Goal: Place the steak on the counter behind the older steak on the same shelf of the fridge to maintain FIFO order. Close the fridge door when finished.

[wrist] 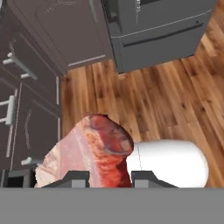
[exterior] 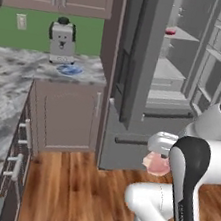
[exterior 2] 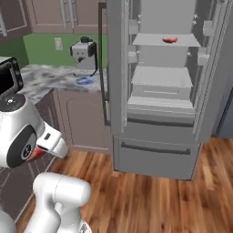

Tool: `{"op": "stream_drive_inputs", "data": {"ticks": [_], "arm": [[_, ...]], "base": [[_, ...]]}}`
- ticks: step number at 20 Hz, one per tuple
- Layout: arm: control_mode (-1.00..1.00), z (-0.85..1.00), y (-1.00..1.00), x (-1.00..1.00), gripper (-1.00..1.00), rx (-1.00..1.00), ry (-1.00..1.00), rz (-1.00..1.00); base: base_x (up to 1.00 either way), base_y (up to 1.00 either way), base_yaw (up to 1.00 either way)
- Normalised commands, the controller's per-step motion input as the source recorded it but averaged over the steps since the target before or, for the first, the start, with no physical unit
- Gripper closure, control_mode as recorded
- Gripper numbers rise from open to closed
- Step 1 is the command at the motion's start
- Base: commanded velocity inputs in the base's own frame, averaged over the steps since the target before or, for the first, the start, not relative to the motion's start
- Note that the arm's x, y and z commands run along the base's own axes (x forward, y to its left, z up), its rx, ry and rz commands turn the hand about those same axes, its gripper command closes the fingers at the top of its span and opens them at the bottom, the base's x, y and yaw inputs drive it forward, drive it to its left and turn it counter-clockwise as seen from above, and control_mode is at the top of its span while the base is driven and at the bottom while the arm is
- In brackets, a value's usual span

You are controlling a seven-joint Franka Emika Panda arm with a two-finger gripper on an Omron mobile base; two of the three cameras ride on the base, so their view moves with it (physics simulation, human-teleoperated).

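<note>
Pinched in the closed claw (wrist: 106, 177), the steak (wrist: 89, 151) (pale pink) protrudes past its tips.

Even, flat rendered light; soft faint shadows; no glare; slightly blurry, low-resolution.

No text, label, brand, number or sign can be read on the fridge (exterior 2: 154, 91), the counter (exterior: 17, 75) or anything else here.

A white coffee machine (exterior: 61, 41) stands behind a blue plate (exterior: 69, 69) (both right of a wall outlet (exterior: 21, 21)).
</note>
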Motion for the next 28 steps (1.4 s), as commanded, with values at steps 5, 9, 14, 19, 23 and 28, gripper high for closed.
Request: {"op": "stream_drive_inputs", "data": {"ticks": [5,9,14,19,23,28], "arm": [[1.00,0.00,0.00,0.00,1.00,0.00,0.00,0.00],[1.00,0.00,0.00,0.00,1.00,0.00,0.00,0.00],[1.00,0.00,0.00,0.00,1.00,0.00,0.00,0.00],[1.00,0.00,0.00,0.00,1.00,0.00,0.00,0.00],[1.00,0.00,0.00,0.00,1.00,0.00,0.00,0.00],[1.00,0.00,0.00,0.00,1.00,0.00,0.00,0.00]], "base": [[0.12,-1.00,-0.04],[0.46,-0.90,-0.06],[0.77,-0.34,-0.09],[0.85,-0.11,-0.10],[0.78,-0.13,-0.05],[0.54,-0.47,0.00]]}}
